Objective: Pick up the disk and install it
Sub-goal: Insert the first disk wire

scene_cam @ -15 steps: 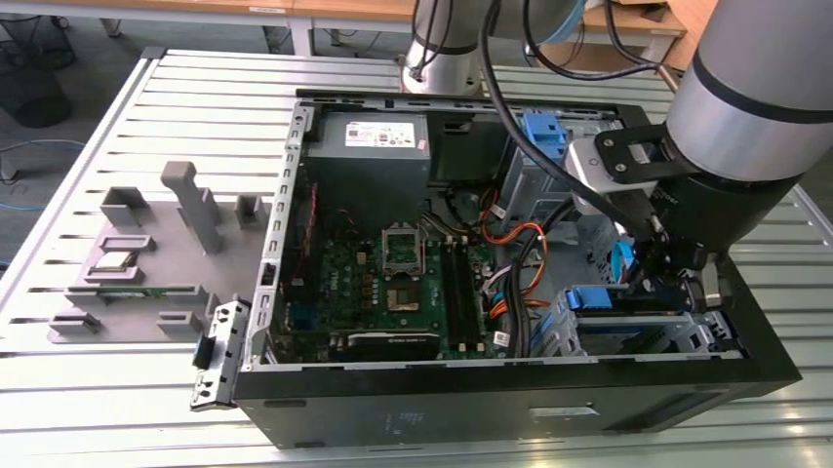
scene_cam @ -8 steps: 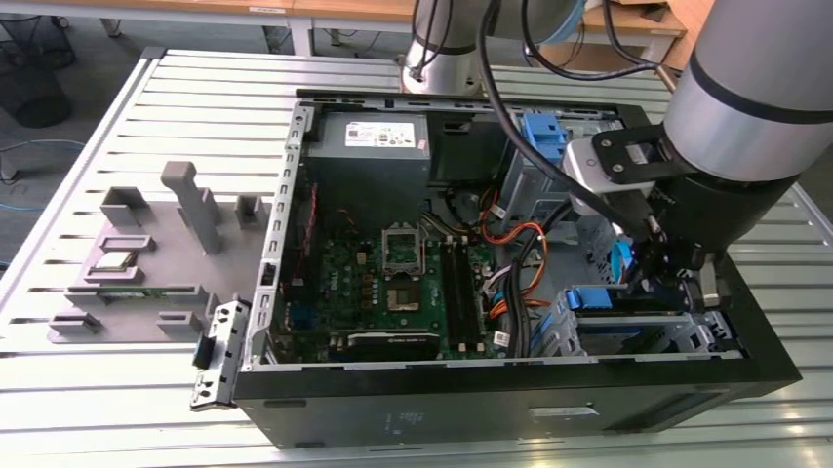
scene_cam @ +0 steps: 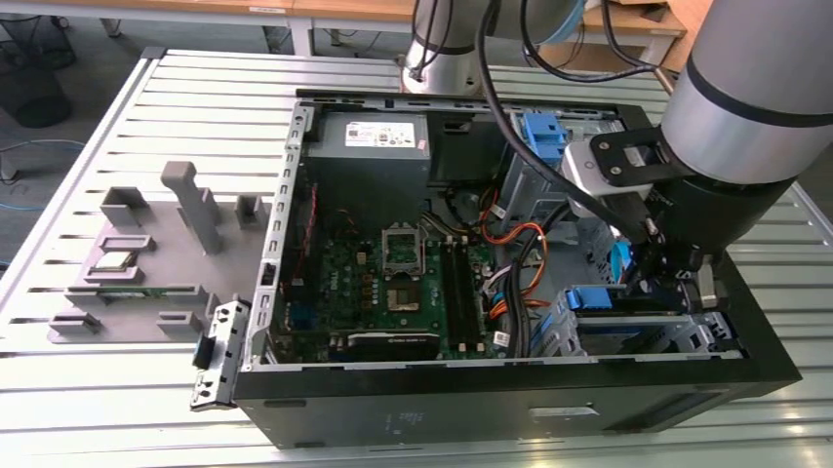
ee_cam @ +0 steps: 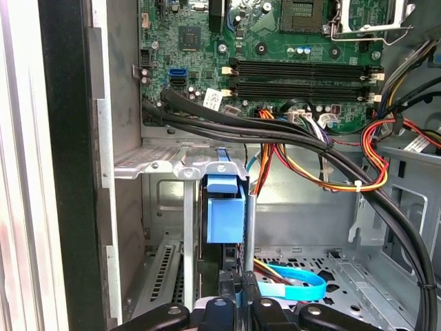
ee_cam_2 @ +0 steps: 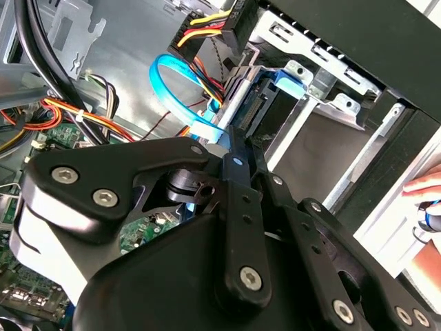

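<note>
in the exterior view my gripper [scene_cam: 651, 278] reaches down into the open computer case [scene_cam: 390, 409], at the drive cage [scene_cam: 651, 327] in the corner toward the exterior view's right, where the disk [scene_cam: 602, 297] sits with its blue caddy showing. in the second wrist view my gripper [ee_cam_2: 231, 148] meets the disk [ee_cam_2: 265, 103] at the metal bay; a person's hand [ee_cam_2: 426, 200] rests outside the case. in the first wrist view the disk [ee_cam: 225, 210] stands upright in its slot just beyond my fingers [ee_cam: 227, 303], near the motherboard [ee_cam: 275, 41]. i cannot tell whether they clench it.
</note>
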